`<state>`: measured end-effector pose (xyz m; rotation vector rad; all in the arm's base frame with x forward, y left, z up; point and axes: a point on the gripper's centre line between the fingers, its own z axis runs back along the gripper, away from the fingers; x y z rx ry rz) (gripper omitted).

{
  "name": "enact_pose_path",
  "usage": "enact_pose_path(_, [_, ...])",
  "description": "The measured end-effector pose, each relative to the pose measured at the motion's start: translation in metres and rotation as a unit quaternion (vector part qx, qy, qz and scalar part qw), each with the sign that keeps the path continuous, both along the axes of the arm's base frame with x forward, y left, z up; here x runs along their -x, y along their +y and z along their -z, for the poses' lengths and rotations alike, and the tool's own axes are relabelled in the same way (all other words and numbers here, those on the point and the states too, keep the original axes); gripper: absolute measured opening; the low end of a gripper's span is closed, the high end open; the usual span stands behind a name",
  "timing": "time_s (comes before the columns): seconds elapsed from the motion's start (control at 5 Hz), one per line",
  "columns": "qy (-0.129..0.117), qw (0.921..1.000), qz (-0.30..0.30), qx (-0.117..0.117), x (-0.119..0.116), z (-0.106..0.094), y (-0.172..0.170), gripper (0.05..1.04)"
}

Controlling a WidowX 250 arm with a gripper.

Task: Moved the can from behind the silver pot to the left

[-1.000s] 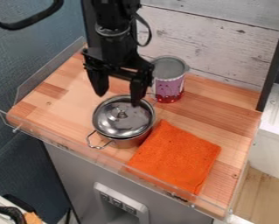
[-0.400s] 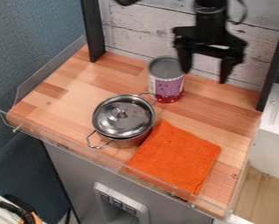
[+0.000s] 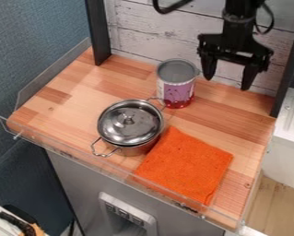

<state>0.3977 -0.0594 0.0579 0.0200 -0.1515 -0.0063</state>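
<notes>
An orange cloth (image 3: pixel 186 165) lay flat on the wooden bench (image 3: pixel 60 99). Pale planks (image 3: pixel 152 32) stood behind, between dark posts, with a blue wall (image 3: pixel 35 37) at the left.

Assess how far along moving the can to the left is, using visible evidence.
Nothing looks done: the can stands behind the silver pot. Nothing is in hand: the gripper hangs open and empty, right of the can. Grasping, moving left and releasing all appear to remain.
</notes>
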Motion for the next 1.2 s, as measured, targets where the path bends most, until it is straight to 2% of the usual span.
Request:
enact_pose_path(0.4, [0.028,0.9987,-0.041,-0.014,-0.008,0.022,0.043,1.001])
enact_pose_path(0.6, [0.038,0.9977,-0.054,-0.015,-0.005,0.023,0.061,1.001])
enact_pose_path(1.0, [0.079,0.9933,-0.079,-0.03,0.016,0.026,0.119,1.001])
enact_pose_path(1.2, [0.095,0.9905,-0.096,-0.028,0.029,0.026,0.147,1.001])
